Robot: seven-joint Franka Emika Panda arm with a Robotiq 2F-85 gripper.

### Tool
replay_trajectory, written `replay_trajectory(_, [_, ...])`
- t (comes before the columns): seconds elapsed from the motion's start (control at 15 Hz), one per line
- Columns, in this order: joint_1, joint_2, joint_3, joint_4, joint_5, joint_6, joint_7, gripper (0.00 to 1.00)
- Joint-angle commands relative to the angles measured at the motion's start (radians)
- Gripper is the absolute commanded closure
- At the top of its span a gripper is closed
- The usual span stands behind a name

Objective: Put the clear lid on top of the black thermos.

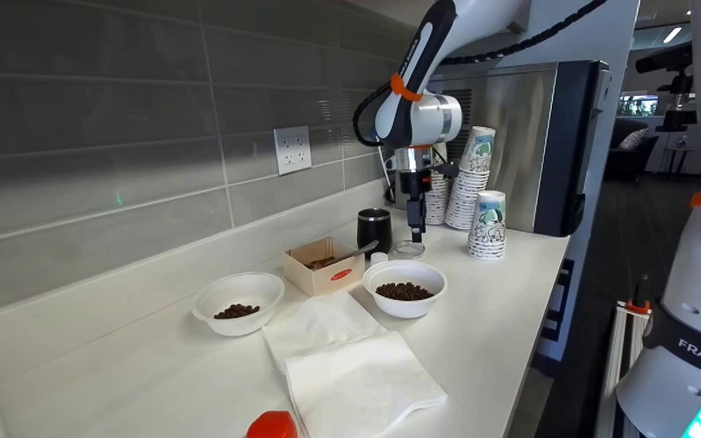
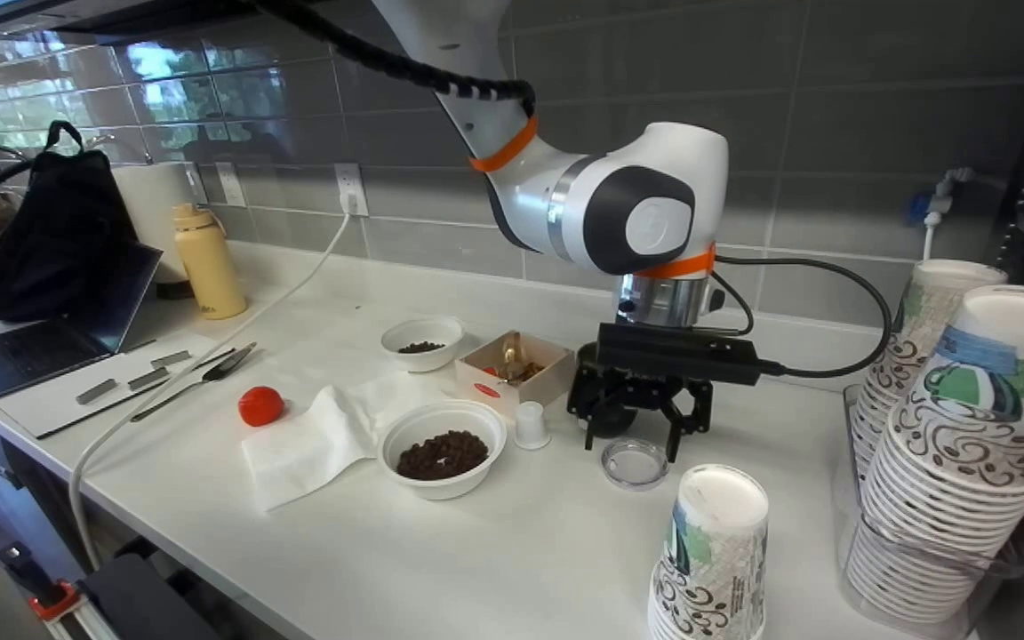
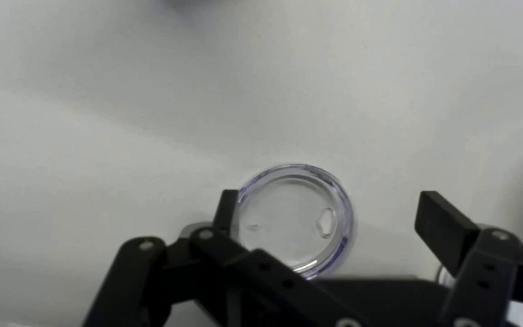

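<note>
The clear lid [image 1: 408, 249] lies flat on the white counter; it also shows in an exterior view [image 2: 635, 465] and in the wrist view [image 3: 294, 218], with a small opening near its rim. The black thermos [image 1: 374, 234] stands upright and open-topped beside the lid, near the wall; in an exterior view [image 2: 616, 423] my gripper hides most of it. My gripper [image 3: 332, 210] is open and empty, pointing down over the lid [image 2: 632, 446]. In the wrist view, the left finger overlaps the lid's left edge and the right finger is well apart from it.
A small cardboard box [image 1: 314, 277] with a spoon [image 1: 356, 252] leaning out stands beside the thermos. A small white cup [image 2: 531, 425] and a white bowl [image 1: 405, 271] are close by. Patterned cup stacks [image 1: 487, 225] stand on the lid's other side. White napkins [image 1: 356, 377] lie further off.
</note>
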Motion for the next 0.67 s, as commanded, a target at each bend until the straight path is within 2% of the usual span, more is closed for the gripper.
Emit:
replay_trajectory(0.0, [-0.027,0.062,0.032,0.042,-0.009,0.012,0.005,0.0])
replay_trajectory(0.27, [-0.028,0.098,0.038,0.051,-0.033,0.032,0.021,0.0])
replay_trajectory(0.6, [-0.035,0.082,0.039,0.059,-0.041,0.04,0.019,0.0])
